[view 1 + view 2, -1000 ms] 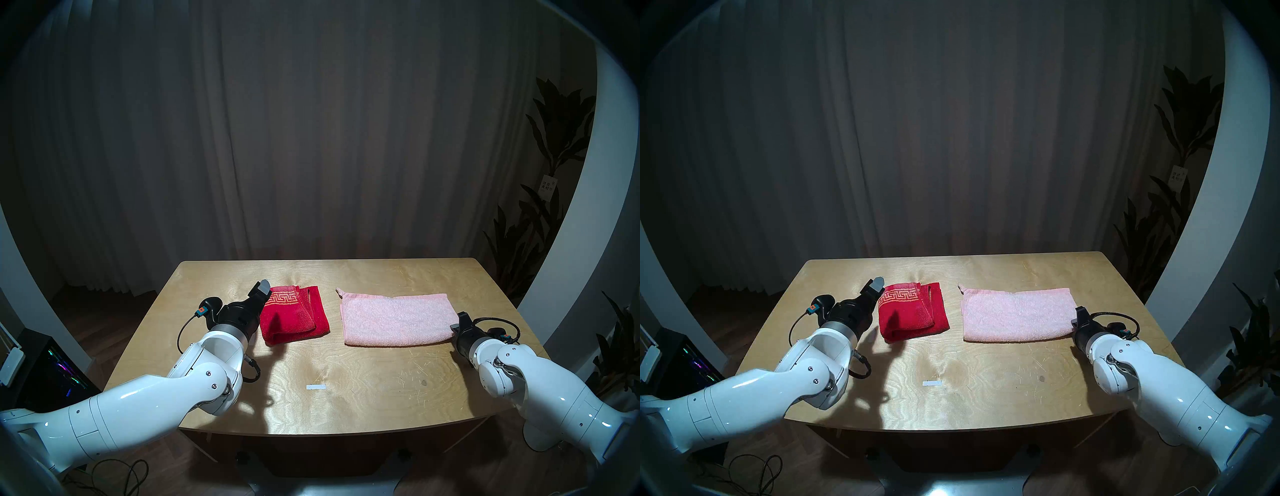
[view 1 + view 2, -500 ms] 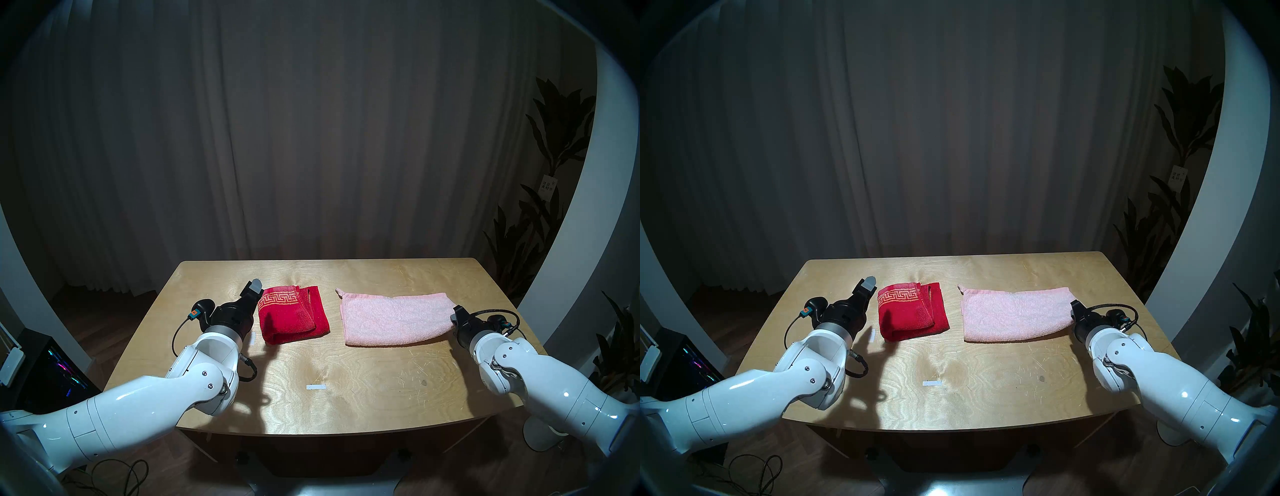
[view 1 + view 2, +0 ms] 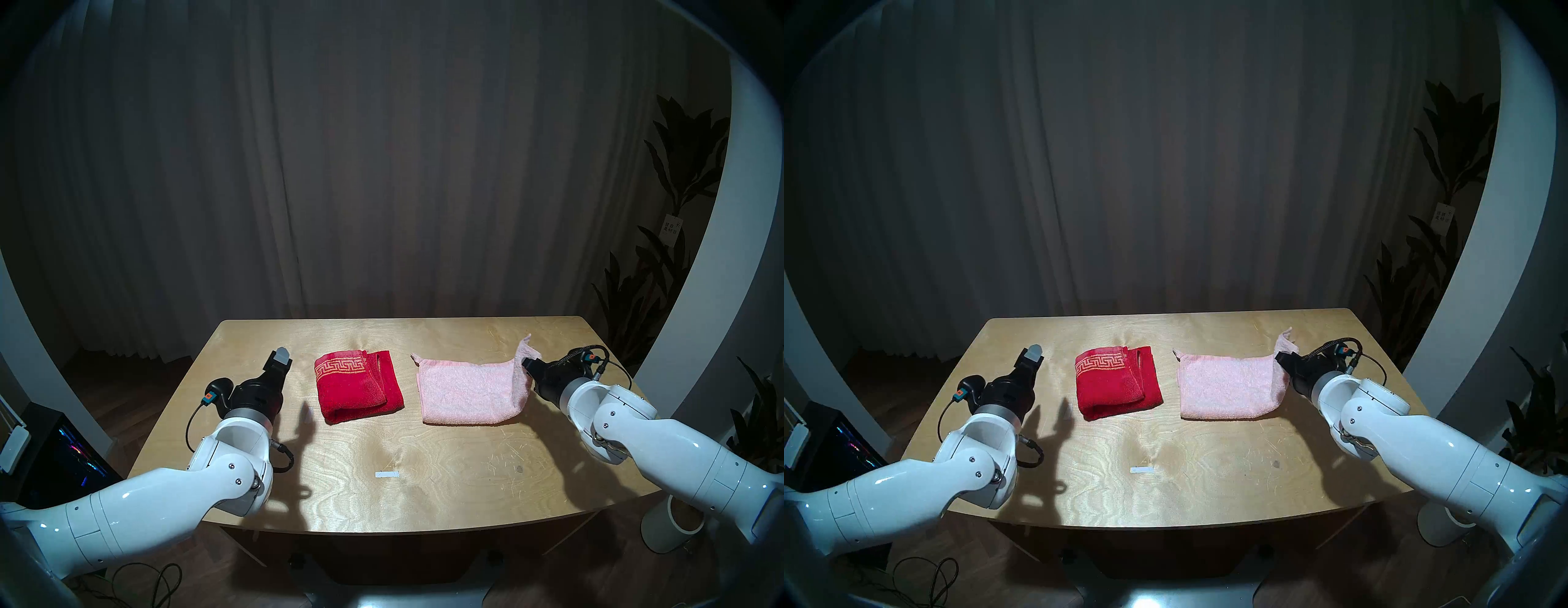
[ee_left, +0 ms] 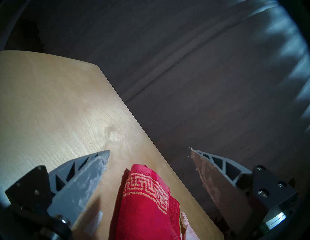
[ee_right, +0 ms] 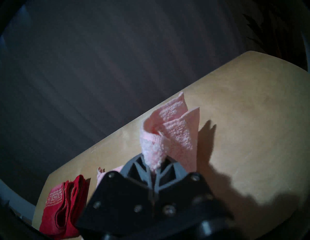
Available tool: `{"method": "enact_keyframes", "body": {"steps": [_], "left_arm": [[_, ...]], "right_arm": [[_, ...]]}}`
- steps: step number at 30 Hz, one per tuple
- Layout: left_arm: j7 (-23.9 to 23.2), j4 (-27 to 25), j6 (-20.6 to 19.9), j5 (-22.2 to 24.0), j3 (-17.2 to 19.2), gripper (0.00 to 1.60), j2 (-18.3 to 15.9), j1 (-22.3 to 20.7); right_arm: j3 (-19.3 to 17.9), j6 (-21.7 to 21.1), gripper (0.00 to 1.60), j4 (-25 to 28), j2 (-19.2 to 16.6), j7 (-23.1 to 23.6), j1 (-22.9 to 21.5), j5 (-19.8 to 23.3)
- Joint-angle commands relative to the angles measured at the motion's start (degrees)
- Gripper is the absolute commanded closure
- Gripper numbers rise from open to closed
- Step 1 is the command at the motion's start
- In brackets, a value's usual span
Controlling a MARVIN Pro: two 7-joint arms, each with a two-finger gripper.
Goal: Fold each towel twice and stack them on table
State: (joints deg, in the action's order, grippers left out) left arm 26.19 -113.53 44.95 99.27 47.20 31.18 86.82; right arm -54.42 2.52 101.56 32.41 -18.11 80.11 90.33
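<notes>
The red towel [image 3: 358,384] with a gold key-pattern border lies folded into a small square at the table's middle left; it also shows in the left wrist view [image 4: 146,201] and the right wrist view [image 5: 62,211]. My left gripper [image 3: 280,358] is open and empty, to the left of it, apart from it [image 4: 149,150]. The pale pink towel [image 3: 466,392] lies folded in a long strip to the right. My right gripper [image 3: 526,364] is shut on its right end [image 5: 161,142] and holds that end lifted and pulled toward the left.
The plywood table [image 3: 424,488] has a small white strip of tape [image 3: 387,474] near its front middle. A dark curtain hangs behind. Plants [image 3: 645,297] stand at the right, a white cylinder [image 3: 670,526] on the floor at the front right.
My right gripper closed on the pink towel's right end, lifted it and moved left with it. My left gripper drew back to the left, away from the red towel.
</notes>
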Motion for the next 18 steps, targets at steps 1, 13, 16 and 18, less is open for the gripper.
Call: {"method": "enact_keyframes", "body": {"steps": [1,13,16,18], "left_arm": [[-0.28,-2.38,6.16,0.81,2.24,0.00,-5.01,4.52],[-1.10,-5.49,10.05,3.49,4.95,0.00,-10.42,11.13],[-1.30,-5.98,10.05,4.10,5.83,0.00,-11.32,12.29],[-1.39,-6.21,10.05,4.57,6.43,0.00,-11.82,13.06]], "right_arm": [[3.56,-6.70,1.60,0.85,3.51,-0.26,-7.14,-6.80],[10.76,-16.65,1.60,-1.75,12.03,-1.73,-13.13,-16.85],[12.78,-17.84,1.60,-1.97,13.16,-1.96,-14.13,-18.04],[14.03,-18.84,1.60,-2.89,14.95,-2.30,-15.41,-19.03]]}}
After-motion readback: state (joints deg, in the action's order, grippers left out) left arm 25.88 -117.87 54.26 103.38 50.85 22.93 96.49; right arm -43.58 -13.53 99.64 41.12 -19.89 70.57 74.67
